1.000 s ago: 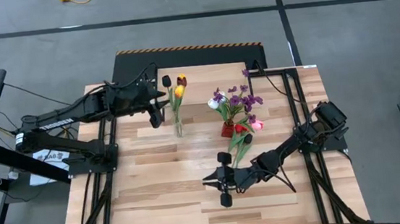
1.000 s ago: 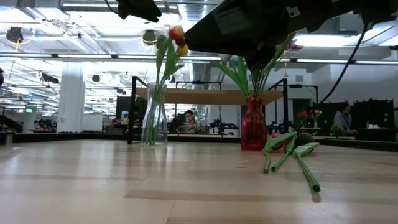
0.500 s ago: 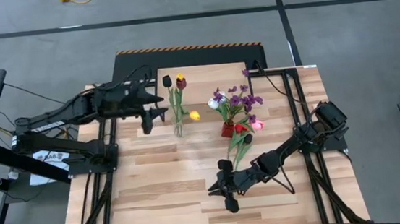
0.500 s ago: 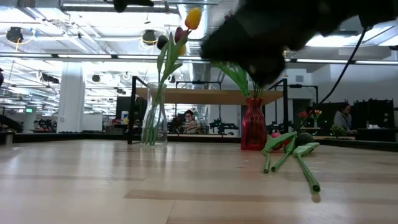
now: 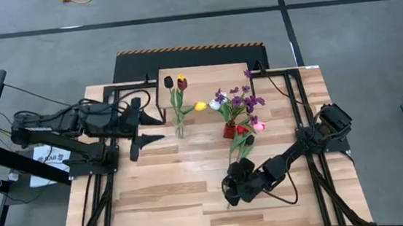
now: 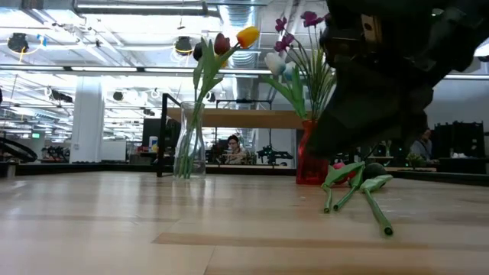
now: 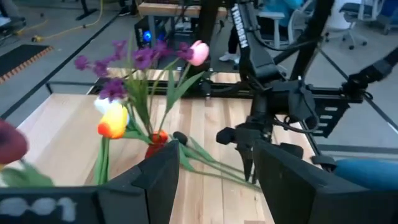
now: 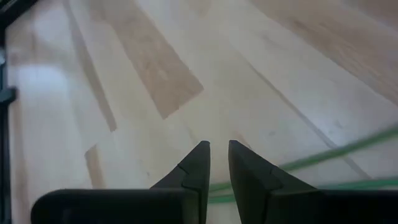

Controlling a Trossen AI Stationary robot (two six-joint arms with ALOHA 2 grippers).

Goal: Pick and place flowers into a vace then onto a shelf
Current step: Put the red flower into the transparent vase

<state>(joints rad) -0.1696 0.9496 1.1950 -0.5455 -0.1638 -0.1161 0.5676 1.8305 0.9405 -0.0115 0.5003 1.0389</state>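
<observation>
- My left gripper holds nothing, fingers apart, beside the clear vase containing three tulips.
- My right gripper hovers low, fingers nearly together, gripping nothing; loose flowers lie just ahead.
- The red vase stands mid-table.
- The tabletop toward the near edge offers room.

Overhead camera straight down on whole table, low camera level across it, both sharing red vase.
</observation>
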